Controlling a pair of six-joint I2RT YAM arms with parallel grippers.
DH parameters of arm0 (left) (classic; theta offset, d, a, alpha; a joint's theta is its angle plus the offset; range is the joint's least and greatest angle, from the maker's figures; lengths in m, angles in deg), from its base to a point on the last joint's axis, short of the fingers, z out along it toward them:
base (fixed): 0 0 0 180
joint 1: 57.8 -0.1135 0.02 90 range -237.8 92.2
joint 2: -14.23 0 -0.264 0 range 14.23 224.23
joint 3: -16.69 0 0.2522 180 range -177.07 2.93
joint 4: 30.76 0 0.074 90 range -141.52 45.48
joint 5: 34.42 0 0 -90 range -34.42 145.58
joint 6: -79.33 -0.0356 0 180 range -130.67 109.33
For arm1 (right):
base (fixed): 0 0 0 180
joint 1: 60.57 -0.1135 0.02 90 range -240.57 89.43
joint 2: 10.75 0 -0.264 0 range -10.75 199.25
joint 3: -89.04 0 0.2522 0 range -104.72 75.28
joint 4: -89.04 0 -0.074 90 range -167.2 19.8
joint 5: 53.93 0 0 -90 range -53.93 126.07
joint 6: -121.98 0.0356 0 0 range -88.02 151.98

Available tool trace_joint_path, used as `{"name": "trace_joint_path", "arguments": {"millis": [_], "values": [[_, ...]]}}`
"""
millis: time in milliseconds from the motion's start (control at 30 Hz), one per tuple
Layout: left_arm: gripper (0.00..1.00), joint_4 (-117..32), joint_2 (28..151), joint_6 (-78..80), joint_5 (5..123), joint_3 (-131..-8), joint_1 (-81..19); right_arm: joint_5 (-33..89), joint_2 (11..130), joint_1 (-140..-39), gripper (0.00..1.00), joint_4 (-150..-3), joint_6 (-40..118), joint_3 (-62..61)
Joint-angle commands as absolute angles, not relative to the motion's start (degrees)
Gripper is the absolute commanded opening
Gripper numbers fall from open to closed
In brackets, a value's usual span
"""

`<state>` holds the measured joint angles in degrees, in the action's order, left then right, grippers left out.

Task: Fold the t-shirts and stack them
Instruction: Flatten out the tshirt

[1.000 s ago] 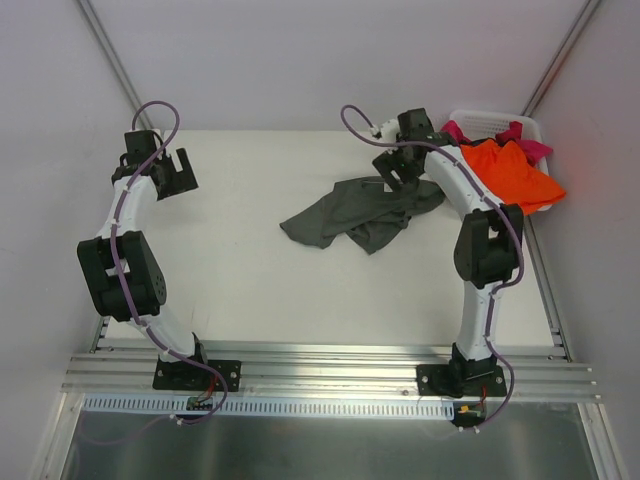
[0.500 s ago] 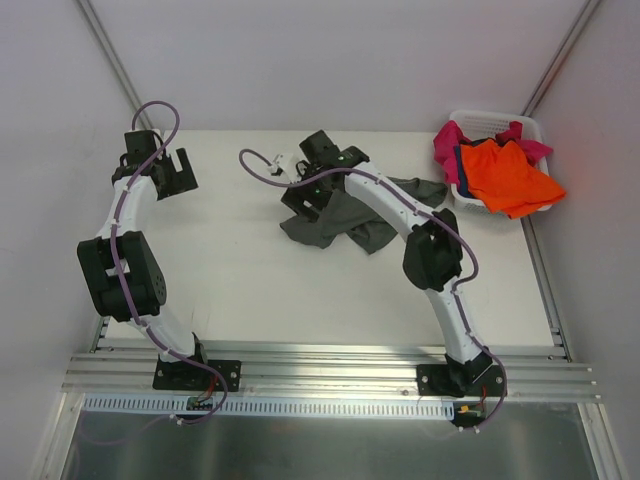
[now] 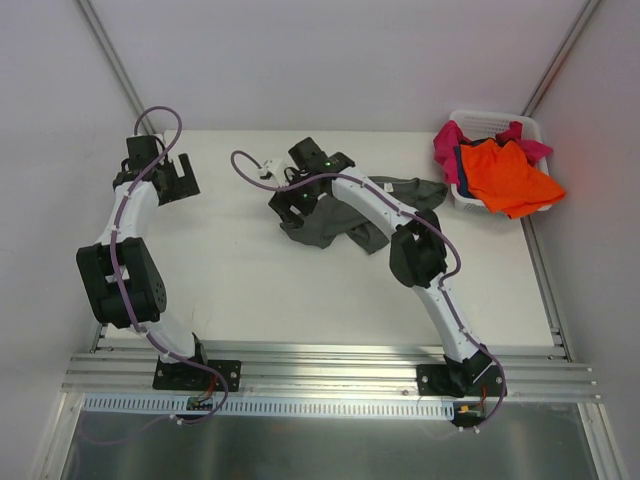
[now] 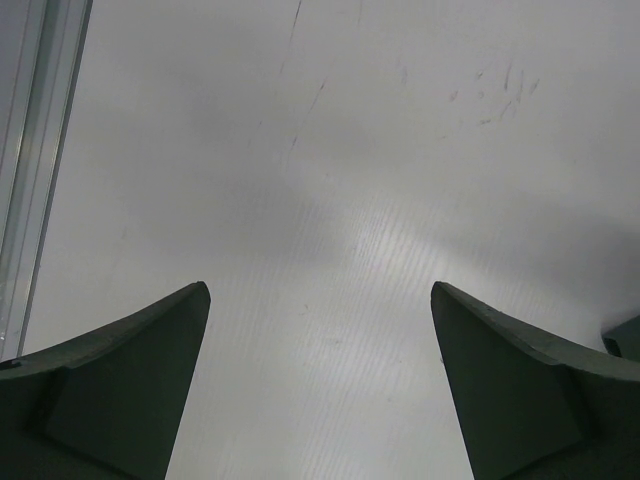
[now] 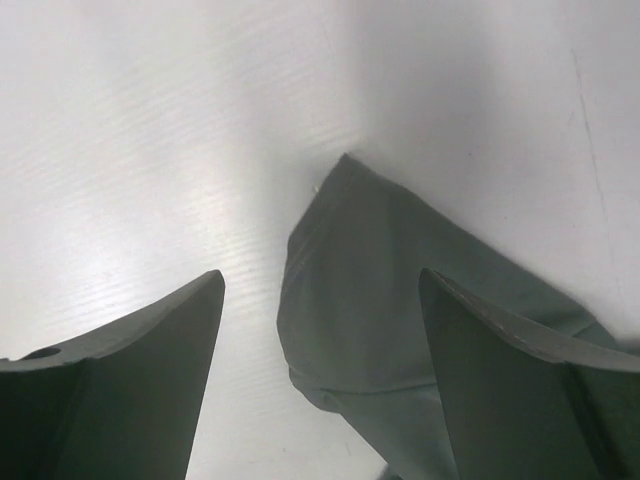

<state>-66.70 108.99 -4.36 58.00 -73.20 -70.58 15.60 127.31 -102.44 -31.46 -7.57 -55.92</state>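
Grey-olive t-shirt (image 3: pixel 322 229) crumpled, soft folds; right pincer (image 5: pixel 320 274) spread above corner.

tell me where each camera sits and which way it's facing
Top external: fixed above and behind the arms, looking down on the table, the grey-olive t-shirt and the laundry basket; both arms show whole.
Left wrist: on the left arm at the far left, facing down at plain tabletop; only the open left end effector shows.
Right wrist: on the right arm, facing down at that shirt's edge; the open right end effector shows.
Shared: top external and right wrist both see the grey-olive t-shirt.
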Motion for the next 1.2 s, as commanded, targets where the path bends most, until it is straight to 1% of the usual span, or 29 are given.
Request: {"name": "trace_joint_path", "arguments": {"millis": [0, 233, 500, 800, 833, 867, 933, 1033, 1067, 1167], "values": [[0.94, -66.58, 105.38, -6.10, 56.73, -72.21, -69.67, 10.41, 127.15, -102.93, 0.82, -34.04, -4.50, -58.58], [0.94, -66.67, 104.50, -6.45, 56.55, -70.98, -69.67, 9.96, 128.03, -103.90, 0.82, -36.15, -4.58, -58.40], [0.95, -67.55, 100.81, -6.98, 55.94, -67.65, -69.14, 11.11, 132.33, -104.16, 0.80, -38.52, -2.65, -59.37], [0.95, -68.25, 97.03, -6.45, 56.20, -64.22, -69.22, 13.04, 135.85, -104.52, 0.78, -40.81, -0.28, -62.80], [0.95, -68.25, 96.76, -6.45, 56.11, -64.04, -69.14, 13.48, 135.77, -104.60, 0.76, -40.99, -0.28, -62.80], [0.95, -68.25, 96.59, -6.36, 56.11, -63.86, -69.14, 14.26, 135.85, -104.60, 0.71, -41.08, 0.25, -62.80], [0.95, -68.34, 95.89, -6.27, 56.02, -63.25, -69.14, 15.67, 135.77, -104.69, 0.67, -41.43, 0.43, -62.62], [0.95, -68.25, 95.27, -5.84, 56.29, -62.64, -69.22, 17.51, 135.68, -104.87, 0.63, -41.95, 1.21, -62.36], [0.95, -68.34, 95.01, -5.75, 56.29, -62.55, -69.23, 17.96, 135.59, -104.87, 0.59, -42.13, 1.48, -62.19], [0.95, -68.34, 94.65, -5.40, 56.55, -62.46, -69.23, 19.63, 135.51, -105.13, 0.56, -42.13, 1.48, -61.84]]}}
